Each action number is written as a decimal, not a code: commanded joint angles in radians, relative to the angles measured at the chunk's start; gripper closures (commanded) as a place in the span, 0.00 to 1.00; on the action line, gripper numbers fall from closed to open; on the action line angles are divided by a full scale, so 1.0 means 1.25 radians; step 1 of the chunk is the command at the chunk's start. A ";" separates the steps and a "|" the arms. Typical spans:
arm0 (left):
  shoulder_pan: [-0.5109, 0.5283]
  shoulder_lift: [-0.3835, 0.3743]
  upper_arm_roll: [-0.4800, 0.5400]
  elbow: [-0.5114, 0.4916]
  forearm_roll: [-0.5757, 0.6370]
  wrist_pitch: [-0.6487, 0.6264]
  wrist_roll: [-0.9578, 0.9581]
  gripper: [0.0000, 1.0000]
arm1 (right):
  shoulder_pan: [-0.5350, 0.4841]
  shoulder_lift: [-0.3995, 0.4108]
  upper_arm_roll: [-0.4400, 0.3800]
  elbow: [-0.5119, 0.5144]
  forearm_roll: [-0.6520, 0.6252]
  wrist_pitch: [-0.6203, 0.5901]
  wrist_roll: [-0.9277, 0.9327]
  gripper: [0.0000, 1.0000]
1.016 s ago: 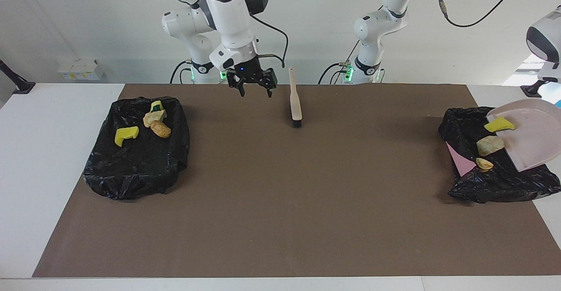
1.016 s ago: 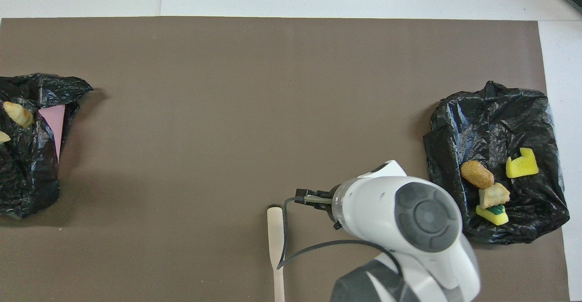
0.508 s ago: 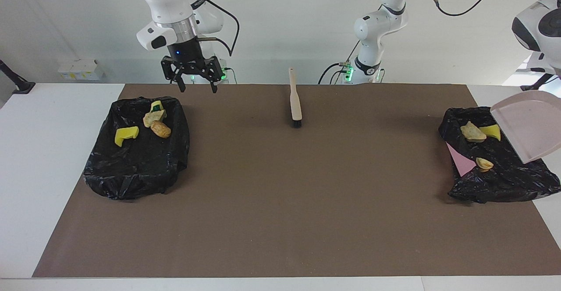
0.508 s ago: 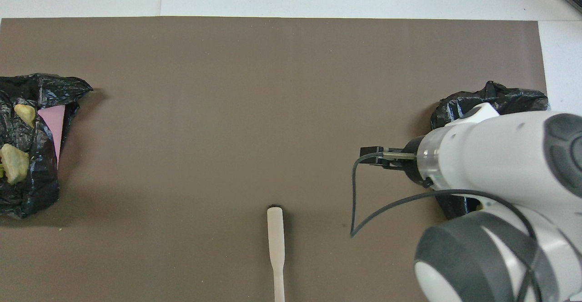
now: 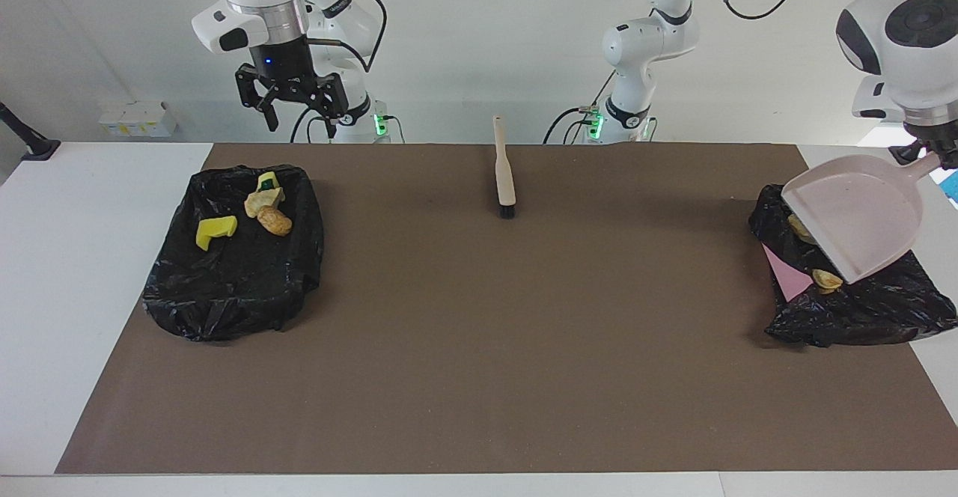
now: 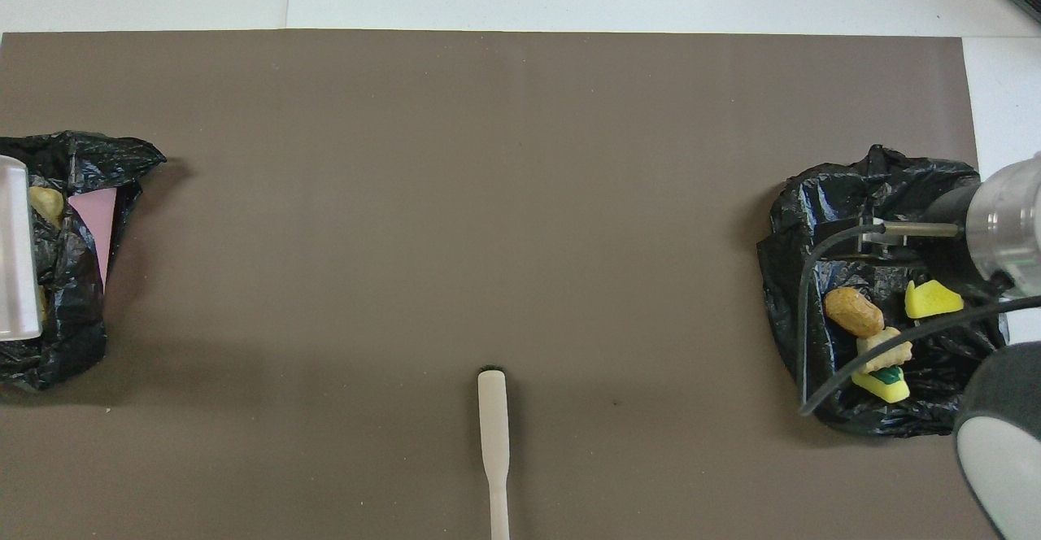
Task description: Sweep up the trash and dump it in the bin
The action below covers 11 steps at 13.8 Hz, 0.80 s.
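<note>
The beige dustpan [image 5: 853,212] hangs tilted over the black-lined bin [image 5: 861,317] at the left arm's end, with my left gripper [image 5: 930,151] shut on its handle. Its scoop shows no trash. Below it, one tan lump [image 5: 827,280] lies in that bin and another [image 5: 799,226] peeks out from under the pan's edge. My right gripper [image 5: 297,121] hangs open and empty, high over the other bin [image 5: 224,310]. That bin holds a yellow sponge [image 5: 215,230], a tan lump [image 5: 263,199], a brown lump [image 5: 275,221] and a green-backed sponge [image 5: 267,180].
The beige brush [image 5: 504,168] lies on the brown mat [image 5: 479,347] near the robots' edge, midway between the arms, bristles pointing away from them. A pink sheet [image 5: 786,276] pokes out of the bin under the dustpan. The right arm's wrist [image 6: 1004,231] covers part of its bin from above.
The dustpan tipped and the yellow sponge and tan lump slid off it into the bin; the pan then swung over them. My right gripper rose and moved from near the brush to over its bin.
</note>
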 commanded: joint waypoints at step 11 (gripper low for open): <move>-0.296 -0.071 0.008 -0.072 -0.446 -0.150 -0.771 1.00 | -0.015 0.076 0.005 0.114 0.003 -0.041 -0.032 0.00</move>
